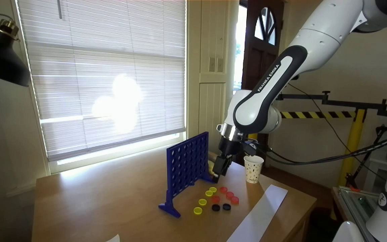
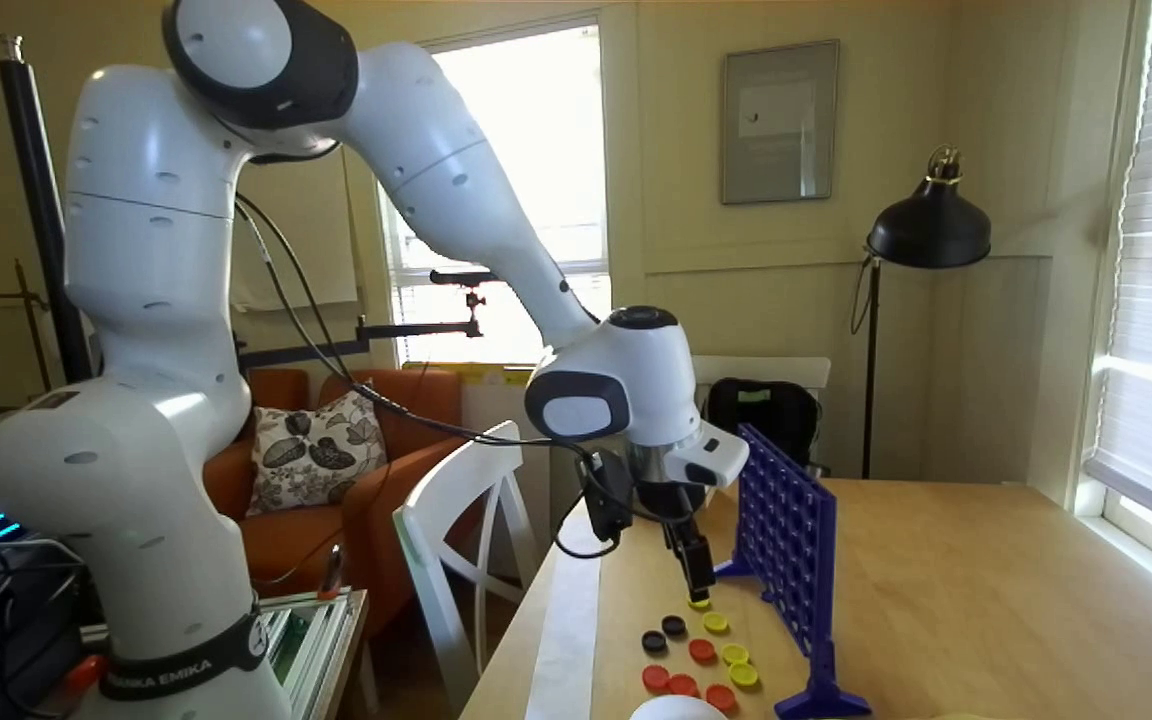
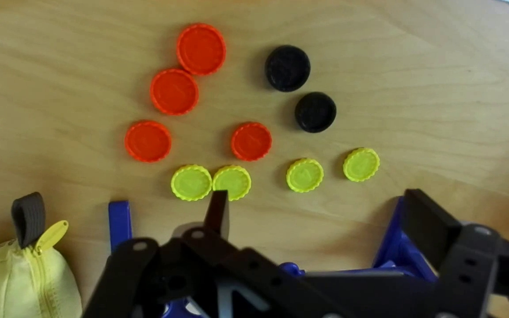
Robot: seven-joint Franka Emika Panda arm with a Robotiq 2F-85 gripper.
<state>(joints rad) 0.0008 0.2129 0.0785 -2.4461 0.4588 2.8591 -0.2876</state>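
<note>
Claw (image 3: 317, 198) spread wide, angled down over the desk (image 1: 106, 195), right by the blue grid rack (image 1: 187, 161), which stands upright on its feet. Four yellow discs (image 3: 305, 175) lie flat in a loose row alongside the rack; two of them touch. In the wrist view one fingertip (image 3: 216, 213) overlaps a disc of that touching pair; can't tell if there's contact. Farther from the rack: four red discs (image 3: 251, 141), two of those touching, and two black discs (image 3: 315, 112), near each other but apart. Yellow zip pouch (image 3: 20, 282) near a rack foot, partly cut off in the wrist view. Speckled paper cup (image 1: 253, 169) upright near one end of a white paper strip (image 1: 260, 213). Black lamp (image 2: 931, 225) shows in both exterior views.
</note>
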